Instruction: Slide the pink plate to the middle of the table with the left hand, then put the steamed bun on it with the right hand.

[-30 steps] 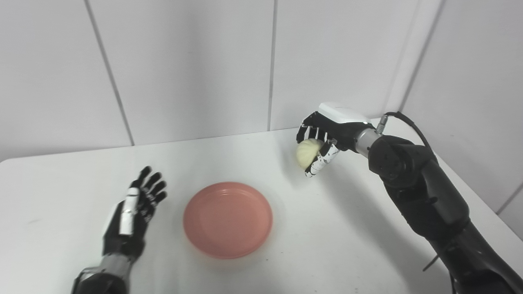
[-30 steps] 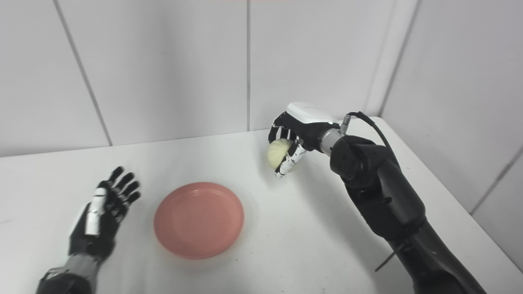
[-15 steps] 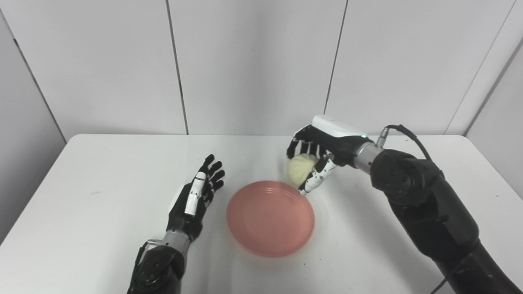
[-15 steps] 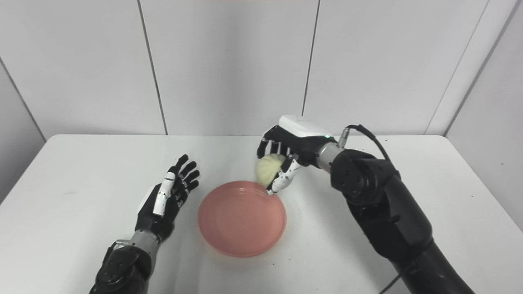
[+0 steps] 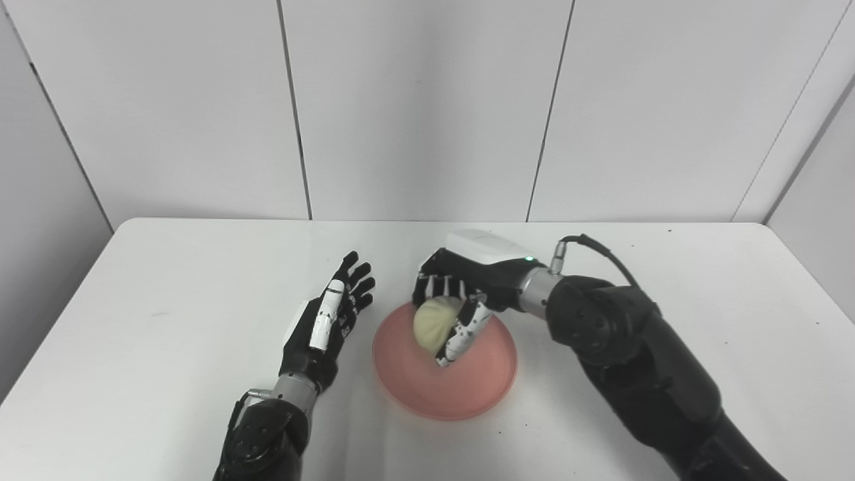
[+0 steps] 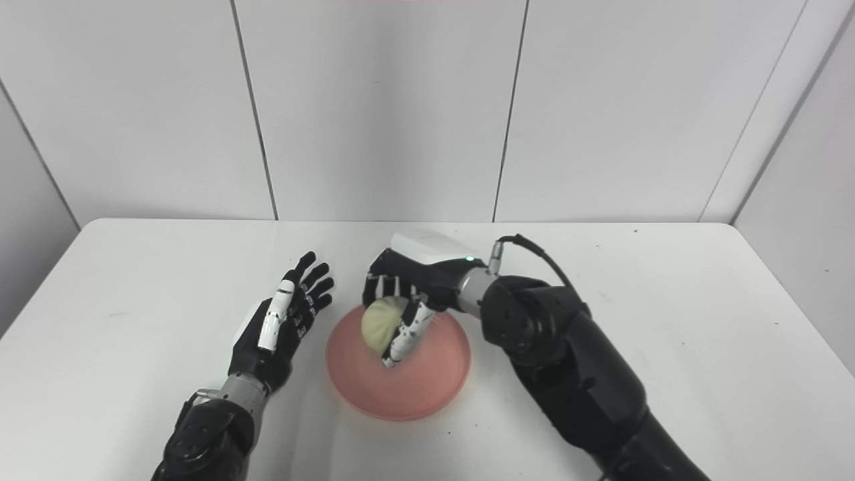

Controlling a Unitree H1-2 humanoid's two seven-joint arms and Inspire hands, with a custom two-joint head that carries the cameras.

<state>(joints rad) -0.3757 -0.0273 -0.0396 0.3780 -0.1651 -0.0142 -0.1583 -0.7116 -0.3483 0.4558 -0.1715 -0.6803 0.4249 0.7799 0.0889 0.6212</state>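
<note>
Left eye view: right hand (image 5: 467, 294) over pink plate (image 5: 491, 381), fingers curled around steamed bun (image 5: 433, 322); bun-plate contact unclear, plate's far rim hidden. Left hand (image 5: 327, 327) beside plate, fingers spread, empty. Plate mid-table (image 5: 167, 280).

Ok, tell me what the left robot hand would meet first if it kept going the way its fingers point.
Probably nothing: the left robot hand points up-table, beside the pink plate, toward bare table and the wall, though depth is unclear.

My right hand (image 5: 467, 294), glossy black-and-white plastic, grips a matt, pleated steamed bun (image 5: 433, 321) above the smooth pink plate (image 5: 491, 374) on the matt white table (image 5: 167, 280).
</note>
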